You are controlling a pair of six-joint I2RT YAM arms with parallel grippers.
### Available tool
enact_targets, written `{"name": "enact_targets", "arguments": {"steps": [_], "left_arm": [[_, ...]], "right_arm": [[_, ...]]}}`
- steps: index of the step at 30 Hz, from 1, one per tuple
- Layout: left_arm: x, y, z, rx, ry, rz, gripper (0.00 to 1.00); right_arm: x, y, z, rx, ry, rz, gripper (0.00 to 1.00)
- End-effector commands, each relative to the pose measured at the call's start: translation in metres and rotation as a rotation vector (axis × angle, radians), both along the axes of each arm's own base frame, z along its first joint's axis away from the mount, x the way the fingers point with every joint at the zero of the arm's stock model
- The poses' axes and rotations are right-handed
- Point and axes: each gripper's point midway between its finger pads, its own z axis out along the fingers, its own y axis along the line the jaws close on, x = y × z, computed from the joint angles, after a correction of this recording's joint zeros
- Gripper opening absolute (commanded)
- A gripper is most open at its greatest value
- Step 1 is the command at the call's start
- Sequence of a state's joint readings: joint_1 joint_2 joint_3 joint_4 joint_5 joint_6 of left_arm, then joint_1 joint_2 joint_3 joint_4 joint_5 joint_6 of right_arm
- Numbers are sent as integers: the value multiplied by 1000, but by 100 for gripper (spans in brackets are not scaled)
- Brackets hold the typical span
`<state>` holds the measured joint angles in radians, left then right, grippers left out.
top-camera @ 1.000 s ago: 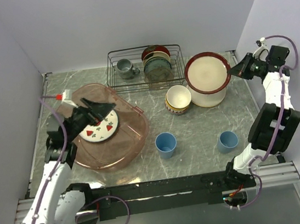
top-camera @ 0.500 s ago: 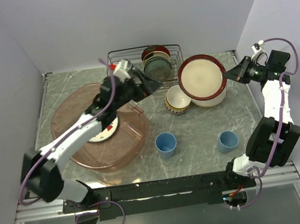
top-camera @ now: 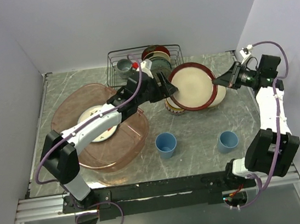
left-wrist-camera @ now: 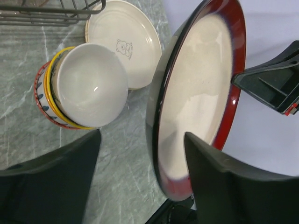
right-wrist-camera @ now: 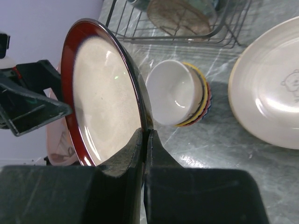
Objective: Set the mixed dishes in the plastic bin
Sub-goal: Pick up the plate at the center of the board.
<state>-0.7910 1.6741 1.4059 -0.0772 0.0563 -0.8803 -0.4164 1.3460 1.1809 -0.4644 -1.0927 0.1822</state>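
Beside rack (top-camera: 116,79), right end effector (top-camera: 216,83) pinching red-rimmed plate (top-camera: 192,87), left end effector (top-camera: 170,85) arrived spread.

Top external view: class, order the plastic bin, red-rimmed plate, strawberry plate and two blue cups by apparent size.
1. plastic bin
2. red-rimmed plate; raised nearer the camera, so its lead is unsure
3. strawberry plate, partly hidden
4. the two blue cups look alike, so unranked

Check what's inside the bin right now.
One strawberry-print plate lies flat in the bin. The left arm crosses above it and hides the plate's middle and a strip of the bin floor. Nothing else shows in the uncovered parts.
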Motion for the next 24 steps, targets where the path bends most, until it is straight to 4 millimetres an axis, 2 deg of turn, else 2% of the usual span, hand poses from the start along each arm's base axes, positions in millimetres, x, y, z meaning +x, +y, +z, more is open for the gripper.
{"name": "enact_targets", "arguments": {"steps": [1,3,4,6,7,9,12,14,17,18,20,21,23,24], "left_arm": [[2,-3,20,-3,-49,5,68],[0,-3,19,-1,-49,-1,60],[-2,-2,21,-5,-52,-5,49],[-6,-2,22,-14,-54,-18,33],[-7,-1,26,-25,-61,-20,15],[-12,1,28,-38,-67,-35,3],[-22,8,37,-67,-92,-45,1],[-31,17,54,-123,-135,-45,1],[-48,34,79,-200,-198,-45,1],[-56,43,88,-220,-221,-38,1],[-62,54,94,-235,-239,-25,1],[-67,66,98,-248,-252,-5,1],[-71,78,102,-268,-259,21,1],[-75,90,104,-280,-266,40,1]], "right_arm": [[-18,23,36,37,-115,98,0],[-19,26,36,36,-118,104,0],[-21,29,36,36,-123,115,0],[-23,32,35,32,-127,124,0],[-24,34,35,27,-133,125,0],[-26,36,36,22,-145,135,0],[-33,43,38,26,-167,170,0],[-39,48,40,45,-182,214,0],[-47,53,43,43,-217,253,9],[-50,55,45,39,-237,258,17],[-57,60,48,41,-261,288,26],[-60,62,48,30,-283,295,40],[-66,66,45,33,-300,316,52],[-69,68,49,23,-328,321,63]]}}
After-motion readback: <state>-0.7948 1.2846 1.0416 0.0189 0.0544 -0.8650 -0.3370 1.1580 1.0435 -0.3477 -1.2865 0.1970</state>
